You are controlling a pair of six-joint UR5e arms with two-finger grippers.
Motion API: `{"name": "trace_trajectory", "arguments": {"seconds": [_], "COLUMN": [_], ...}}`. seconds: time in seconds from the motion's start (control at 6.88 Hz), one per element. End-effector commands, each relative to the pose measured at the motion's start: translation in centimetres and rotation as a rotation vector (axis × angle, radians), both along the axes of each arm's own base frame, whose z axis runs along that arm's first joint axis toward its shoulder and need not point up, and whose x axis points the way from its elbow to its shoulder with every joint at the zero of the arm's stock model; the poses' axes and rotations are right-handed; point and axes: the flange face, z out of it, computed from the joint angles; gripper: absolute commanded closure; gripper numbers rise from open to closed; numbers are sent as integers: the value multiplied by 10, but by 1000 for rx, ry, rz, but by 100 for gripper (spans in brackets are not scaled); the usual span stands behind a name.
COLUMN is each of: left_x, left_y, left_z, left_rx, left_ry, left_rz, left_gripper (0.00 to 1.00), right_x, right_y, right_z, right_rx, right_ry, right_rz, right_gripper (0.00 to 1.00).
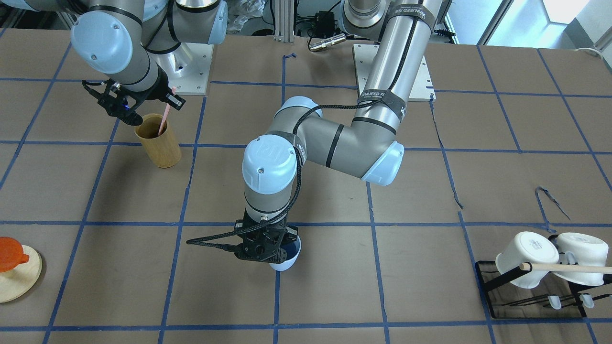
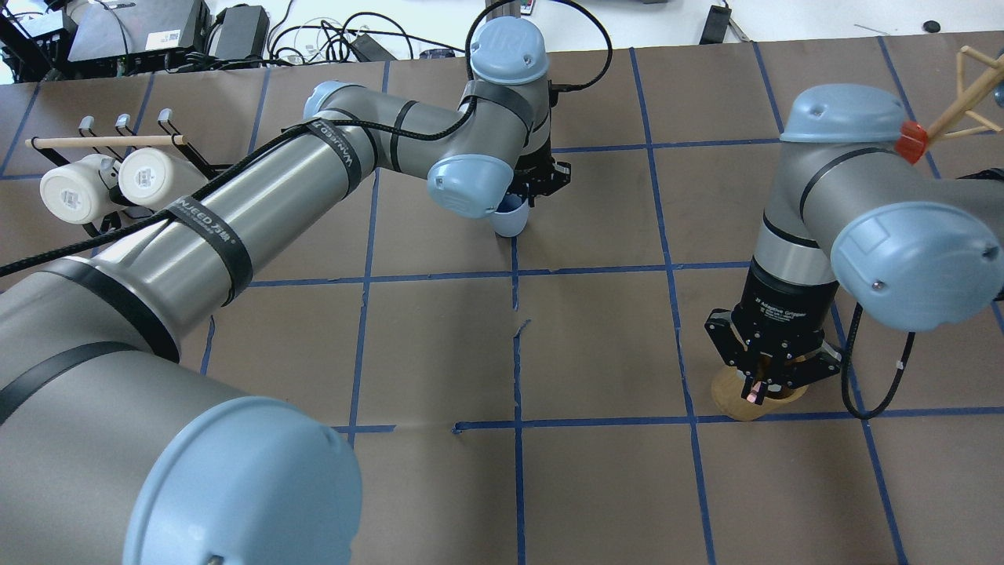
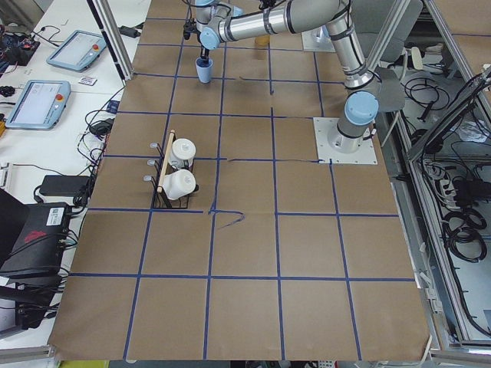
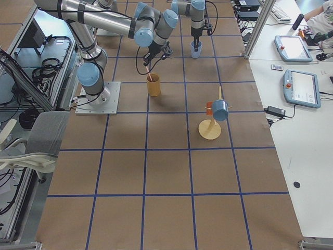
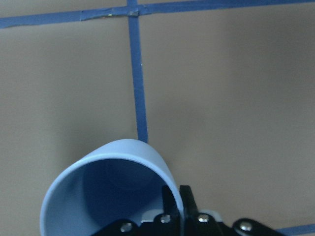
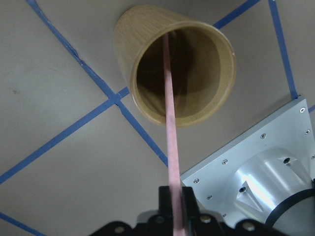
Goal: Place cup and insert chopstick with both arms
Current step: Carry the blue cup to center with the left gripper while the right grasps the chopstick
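The pale blue cup (image 1: 289, 258) is pinched at its rim by my left gripper (image 1: 272, 253), low over a blue tape line near the table's middle. I cannot tell whether the cup touches the table. In the left wrist view the cup (image 5: 118, 187) shows its darker inside, with a finger (image 5: 185, 199) on the rim. My right gripper (image 2: 759, 386) is shut on the pink chopstick (image 6: 170, 123). The stick's lower end reaches down inside the tan bamboo cylinder (image 6: 174, 69), which stands on the table (image 1: 158, 141).
A black rack with two white mugs (image 1: 526, 260) and a wooden rod (image 1: 569, 268) stands at the left arm's end of the table. A round wooden stand (image 1: 16, 277) with an orange cup (image 1: 9, 253) stands at the other end. The arm base plates (image 1: 191, 67) lie behind.
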Motion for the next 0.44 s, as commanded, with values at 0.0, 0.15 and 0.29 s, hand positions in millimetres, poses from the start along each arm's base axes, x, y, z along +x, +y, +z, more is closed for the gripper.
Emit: {"name": "trace_trajectory", "arguments": {"seconds": [0.0, 0.15, 0.29], "left_x": [-3, -3, 10], "left_y": [0, -2, -6], "left_z": [3, 16, 43], "left_rx": [-4, -25, -56], "left_ry": [5, 10, 15], "left_rz": [11, 13, 24], "left_gripper": [0, 0, 0], "right_x": [-1, -1, -2], "right_y": [-6, -7, -7], "right_z": [4, 5, 6], "right_rx": [-37, -44, -52], "right_ry": [2, 5, 6], "right_rz": [0, 2, 4], "right_gripper": [93, 100, 100]}}
